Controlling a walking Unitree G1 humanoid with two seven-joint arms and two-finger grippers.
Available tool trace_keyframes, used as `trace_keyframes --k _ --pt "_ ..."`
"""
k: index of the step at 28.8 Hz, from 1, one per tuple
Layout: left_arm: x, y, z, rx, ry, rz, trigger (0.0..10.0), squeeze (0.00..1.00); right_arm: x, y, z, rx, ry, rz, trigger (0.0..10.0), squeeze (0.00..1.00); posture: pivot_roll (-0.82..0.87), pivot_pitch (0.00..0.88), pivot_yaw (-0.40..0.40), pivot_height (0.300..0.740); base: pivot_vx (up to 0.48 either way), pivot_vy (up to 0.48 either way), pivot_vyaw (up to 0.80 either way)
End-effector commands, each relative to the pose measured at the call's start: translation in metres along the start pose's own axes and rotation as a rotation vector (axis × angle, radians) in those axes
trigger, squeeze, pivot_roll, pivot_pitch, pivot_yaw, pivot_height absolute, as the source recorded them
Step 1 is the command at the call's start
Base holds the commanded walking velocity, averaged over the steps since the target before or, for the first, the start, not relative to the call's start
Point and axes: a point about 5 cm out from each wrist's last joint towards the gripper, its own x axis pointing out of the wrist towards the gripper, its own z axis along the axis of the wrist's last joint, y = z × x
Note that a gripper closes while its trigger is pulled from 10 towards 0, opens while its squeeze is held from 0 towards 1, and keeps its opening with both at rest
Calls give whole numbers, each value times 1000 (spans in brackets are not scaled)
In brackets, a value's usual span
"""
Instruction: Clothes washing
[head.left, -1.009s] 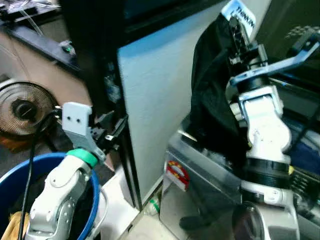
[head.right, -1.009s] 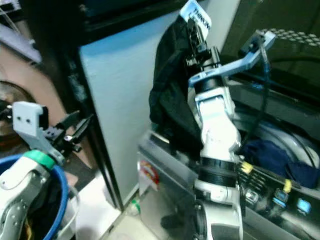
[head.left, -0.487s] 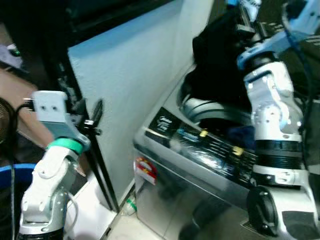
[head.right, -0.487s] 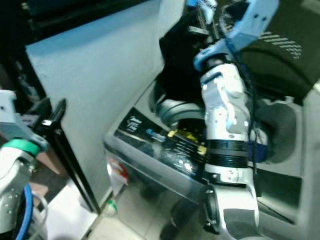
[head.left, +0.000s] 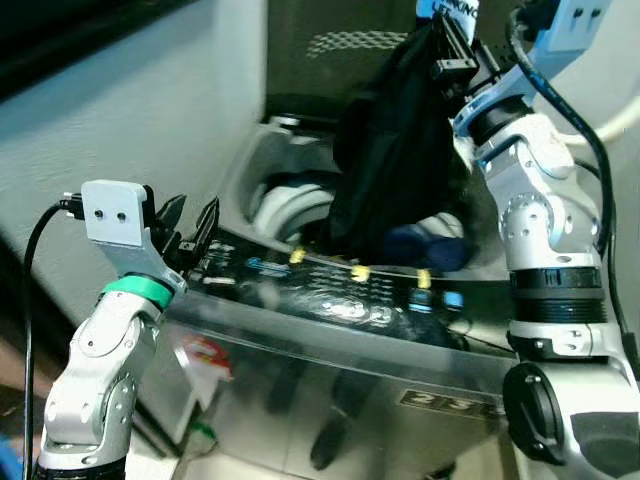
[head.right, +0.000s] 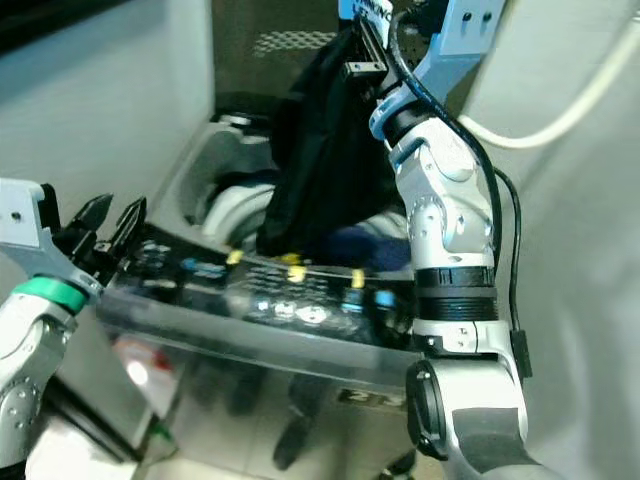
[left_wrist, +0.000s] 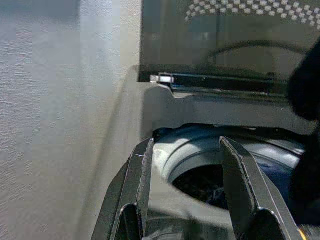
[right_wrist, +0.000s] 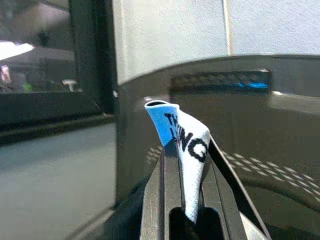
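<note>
Dim, bluish indoor light. Glare streaks the shiny washer panel (head.left: 340, 305), its lettering blurred. The black garment (head.left: 395, 150) reads as detail-less shadow. Wrist views are soft and grainy.

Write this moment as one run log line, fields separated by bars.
right gripper: shut on black garment | garment: hanging over open silver top-load washing machine | left gripper: open, beside control panel

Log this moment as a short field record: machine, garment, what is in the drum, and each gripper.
machine: top-loading washing machine, lid open, control panel facing the robot
garment: black garment with a white printed label, hanging above the drum opening
in drum: blue clothes
right gripper: raised over the drum, fingers shut on the label
left gripper: fingers open, holding nothing, at the machine's front left corner
</note>
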Motion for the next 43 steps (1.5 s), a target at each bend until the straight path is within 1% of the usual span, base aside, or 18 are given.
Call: trace_keyframes --k 1,4,7,8,12,17,19,23,24,25,28,32,33,34,38,40,41,43 --pt "0 6 0 16 0 51 10000 0 -3 5 -9 6 46 36 10000 0 173 0 26 740 0 0 -800" --pt "0 12 3 26 -12 94 10000 0 -4 11 -15 26 87 91 10000 0 173 1 23 740 0 0 -800" --pt "-4 25 11 81 -12 166 10000 0 -15 33 -42 53 291 288 10000 0 175 10 9 740 0 0 0" --pt "-4 25 11 81 -12 166 10000 0 -15 33 -42 53 291 288 10000 0 175 10 9 740 0 0 0" --pt "-13 30 0 203 139 140 10000 0 -22 40 -67 11 489 404 10000 0 186 17 -3 740 0 0 0" --pt "-18 30 1 254 178 118 10000 0 -25 47 -65 16 541 574 10000 0 190 25 -8 740 0 0 0" --pt "-19 29 5 276 179 78 10000 0 -28 50 -63 -28 580 675 10000 0 196 32 -13 740 0 0 0" --pt "-22 26 7 293 199 9 10000 0 -25 46 -62 -41 609 683 10000 0 196 32 -13 740 0 0 0" --pt "-23 24 8 299 208 -15 10000 0 -23 43 -62 -41 621 664 10000 1000 205 36 -14 740 0 0 0" --pt "-23 24 8 299 208 -15 10000 0 -23 43 -62 -41 621 664 10000 1000 205 36 -14 740 0 0 0" --pt "-24 19 10 299 221 -56 10000 0 -19 25 -60 -152 675 600 10000 1000 207 39 -12 740 0 0 0" --pt "-23 16 11 290 222 -75 10000 0 -16 13 -56 -237 687 555 10000 1000 202 41 -8 740 0 0 0" --pt "-22 15 11 290 223 -79 10000 0 -14 9 -53 -246 692 539 10000 51 196 45 0 740 0 0 0" --pt "-21 14 11 284 223 -83 10000 0 -13 5 -50 -252 694 523 10000 0 196 45 0 740 0 0 0" --pt "-18 12 11 272 222 -97 10000 0 -12 -4 -43 -252 688 466 10000 0 190 50 6 740 0 0 0" --pt "-14 8 11 260 217 -120 10000 0 -13 -12 -42 -248 666 382 10000 0 190 52 20 740 0 0 0" --pt "-11 4 13 244 199 -145 10000 0 -13 -19 -42 -215 605 270 10000 0 192 50 31 740 0 0 0" --pt "-8 -1 16 207 165 -164 10000 0 -13 -23 -43 -158 550 176 10000 0 190 47 39 740 0 0 0"
